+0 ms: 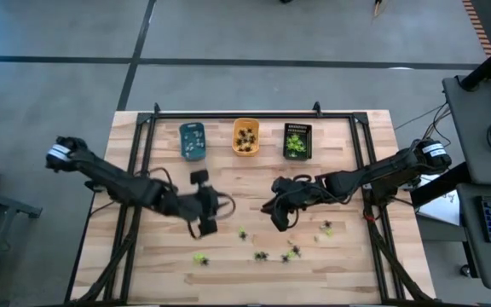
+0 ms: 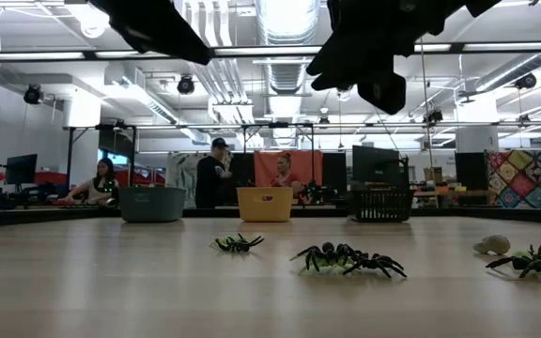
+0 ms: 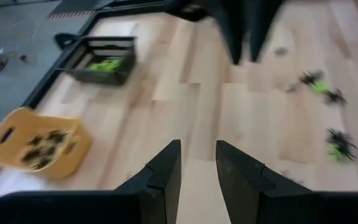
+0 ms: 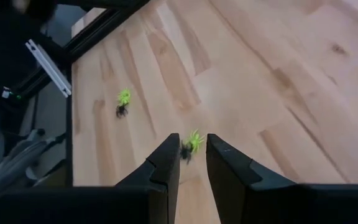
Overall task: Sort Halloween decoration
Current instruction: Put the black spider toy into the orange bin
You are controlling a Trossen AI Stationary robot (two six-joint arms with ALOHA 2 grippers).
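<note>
Right claw: right gripper [image 4: 191, 163] hangs over the middle of the table [image 1: 228, 273], fingers a narrow gap apart, with a black and yellow-green spider pair [image 4: 189, 147] seen between the tips; whether they touch it I cannot tell.
Left claw: left gripper [image 3: 197, 158] hovers left of centre above bare wood, fingers narrowly parted, nothing between them.
Loose decorations: small spider figures [image 1: 262, 254] lie scattered on the near half of the table, black ones and yellow-green ones, one yellow-green figure [image 1: 200, 257] farther left, others [image 1: 326, 226] to the right near the right arm.
Trays: three stand in a row at the far side, a blue tray [image 1: 193, 141] on the left, an orange tray [image 1: 245, 137] in the middle holding dark figures, a black tray [image 1: 297, 141] on the right holding yellow-green ones.
In the way: each arm reaches toward the middle; the two grippers stay apart.
Surface: pale wooden planks inside a black frame [image 1: 228, 112].
Room: an open workshop with people [image 2: 216, 171] at desks beyond the table.
</note>
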